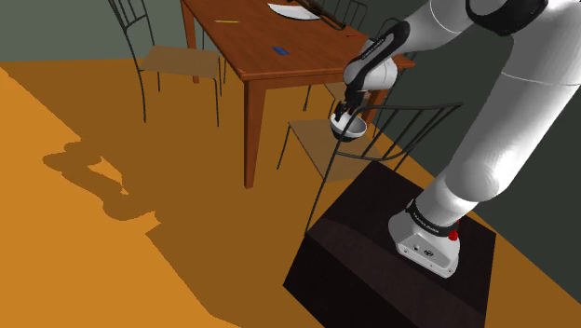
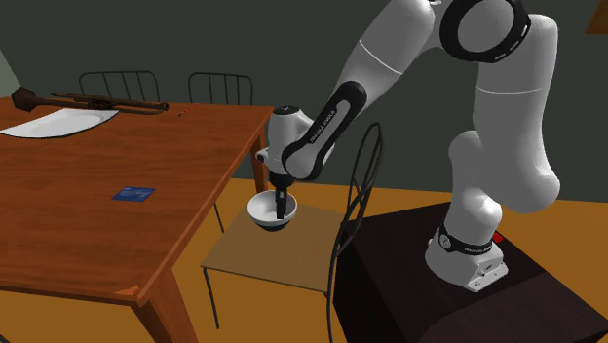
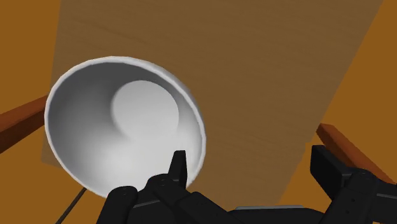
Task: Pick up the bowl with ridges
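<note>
One wooden dining table is the biggest thing here, its edge running just beside the wire-backed chair. The white Franka arm arches over that chair from a dark box stand set right behind the chair's back. On the tan seat, toward the table side, sits the white bowl. It is drawn smooth and no ridges can be made out. From the second exterior view I cannot tell whether it rests on the seat or hangs just clear of it.

The black gripper points down over the seat and its jaws are spread. The inner finger dips inside the bowl close to the wall. The outer finger stands well apart from the rim, over bare seat. The wall lies between the two but is not clasped, so I judge the bowl is not yet held.

The step in hand looks like the pinch on the rim. To do it well:
- Keep the hand low enough for the pads to reach past the lip onto the wall.
- Close evenly, so the outer finger does not shove the bowl across the seat before the inner one backs it.
- Expect a thin, curved wall gripped on one side to swing, so lift slowly and straight up.
- Stay clear of the chair's wire back and the table edge beside it.
</note>
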